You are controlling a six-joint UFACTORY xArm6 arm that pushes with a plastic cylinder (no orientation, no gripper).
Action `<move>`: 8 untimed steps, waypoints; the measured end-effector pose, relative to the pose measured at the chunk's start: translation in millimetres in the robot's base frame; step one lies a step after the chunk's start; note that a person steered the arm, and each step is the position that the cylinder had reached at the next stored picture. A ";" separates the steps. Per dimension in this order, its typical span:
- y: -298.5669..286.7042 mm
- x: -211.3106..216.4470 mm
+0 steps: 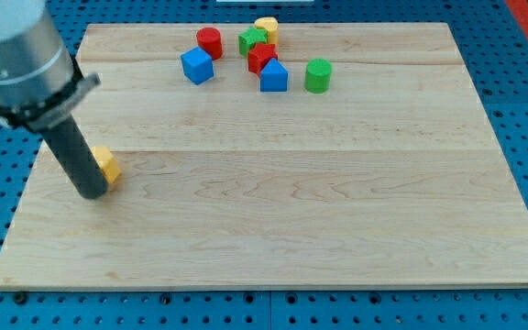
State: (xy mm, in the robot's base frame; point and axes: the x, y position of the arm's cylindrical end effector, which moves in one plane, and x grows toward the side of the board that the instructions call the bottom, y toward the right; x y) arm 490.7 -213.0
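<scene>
Because my tip (93, 192) stands at the view's left edge of the wooden board (273, 229), touching the yellow block (107, 164) just to its right, that block sits alone, well apart from the rest. The rod slants down from the view's upper left. It has no jaws. Near the view's top cluster a red cylinder (209, 42), blue cube (196, 66), green block (252, 40), yellow cylinder (266, 28), red block (261, 57), blue block (273, 77) and green cylinder (317, 75).
</scene>
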 end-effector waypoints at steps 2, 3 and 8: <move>-2.3 -135.7; 3.3 -183.4; 202.5 -271.0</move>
State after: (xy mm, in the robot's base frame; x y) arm 219.7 -10.5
